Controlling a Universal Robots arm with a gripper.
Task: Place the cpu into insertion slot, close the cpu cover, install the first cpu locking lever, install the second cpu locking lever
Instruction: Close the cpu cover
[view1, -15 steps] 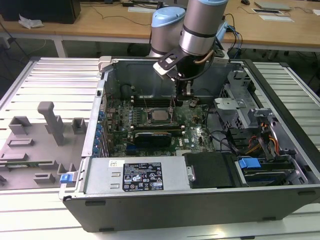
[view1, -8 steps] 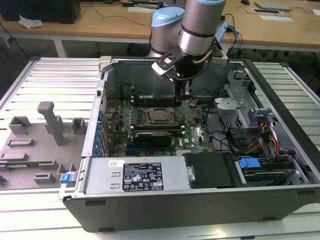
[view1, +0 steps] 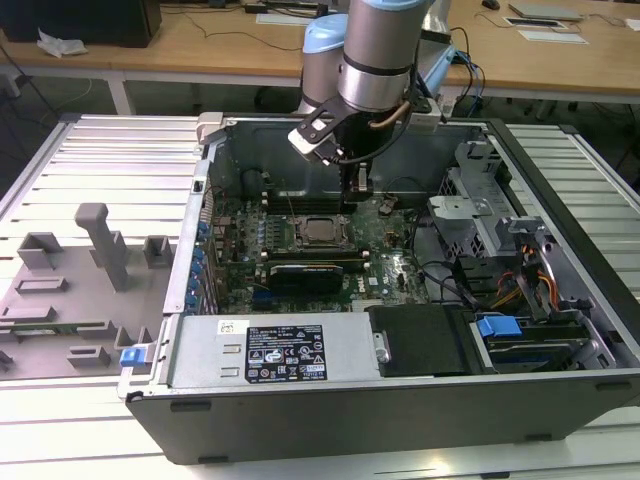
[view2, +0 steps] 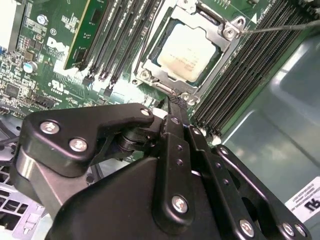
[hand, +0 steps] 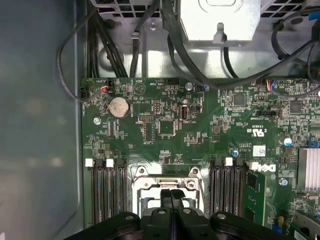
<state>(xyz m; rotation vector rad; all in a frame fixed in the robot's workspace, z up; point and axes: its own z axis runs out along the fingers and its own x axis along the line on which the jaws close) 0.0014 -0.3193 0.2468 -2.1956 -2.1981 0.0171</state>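
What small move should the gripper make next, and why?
Probably shift the shut gripper toward the thin locking lever jutting from a corner of the cpu cover, to press it: the cpu sits under that cover, which looks closed, yet the lever appears unlatched.

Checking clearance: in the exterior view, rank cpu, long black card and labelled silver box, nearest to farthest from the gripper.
1. cpu, right beside the gripper.
2. long black card, just past the cpu, lower in the view.
3. labelled silver box, along the case's near wall.
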